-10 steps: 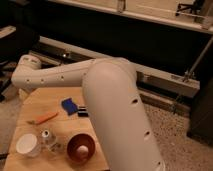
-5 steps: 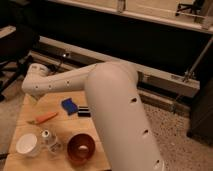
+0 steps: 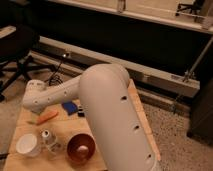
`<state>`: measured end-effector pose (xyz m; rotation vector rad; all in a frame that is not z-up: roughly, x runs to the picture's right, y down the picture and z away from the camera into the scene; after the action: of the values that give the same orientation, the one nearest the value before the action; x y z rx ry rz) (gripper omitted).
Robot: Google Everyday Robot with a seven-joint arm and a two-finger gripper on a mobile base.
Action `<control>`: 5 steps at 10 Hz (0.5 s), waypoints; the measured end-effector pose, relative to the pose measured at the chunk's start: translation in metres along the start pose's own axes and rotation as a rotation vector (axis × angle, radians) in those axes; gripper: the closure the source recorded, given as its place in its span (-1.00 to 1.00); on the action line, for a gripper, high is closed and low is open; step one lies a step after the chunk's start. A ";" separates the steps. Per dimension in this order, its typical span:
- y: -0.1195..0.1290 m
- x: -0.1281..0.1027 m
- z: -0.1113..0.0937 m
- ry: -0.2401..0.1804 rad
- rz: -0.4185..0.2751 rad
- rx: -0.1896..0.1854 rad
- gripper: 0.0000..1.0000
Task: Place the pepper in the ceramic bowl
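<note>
The gripper, spread wide, is hidden at the left end of the arm (image 3: 55,95); the pepper (image 3: 46,117) is seen lying far-left of the ceramic bowl (image 3: 74,150).

Glossy ceramic bowl (image 3: 74,146), matt wooden table (image 3: 23,125)

Likely lab or office: swivel chair (image 3: 17,52), wooden worktable (image 3: 67,126), speckled floor (image 3: 172,125).

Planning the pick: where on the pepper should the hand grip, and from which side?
Grip the pepper mid-length, from above, closing across its narrow width, since it lies flat and slim on the table. The hand hangs at the arm's end, just above it.
</note>
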<state>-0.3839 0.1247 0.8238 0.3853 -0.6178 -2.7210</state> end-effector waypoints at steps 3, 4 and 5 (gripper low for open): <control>-0.011 0.010 0.012 0.021 0.020 0.023 -0.60; -0.006 0.021 0.008 0.054 0.060 0.034 -0.60; -0.002 0.030 0.001 0.085 0.092 0.044 -0.60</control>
<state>-0.4121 0.1156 0.8181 0.4686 -0.6569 -2.5932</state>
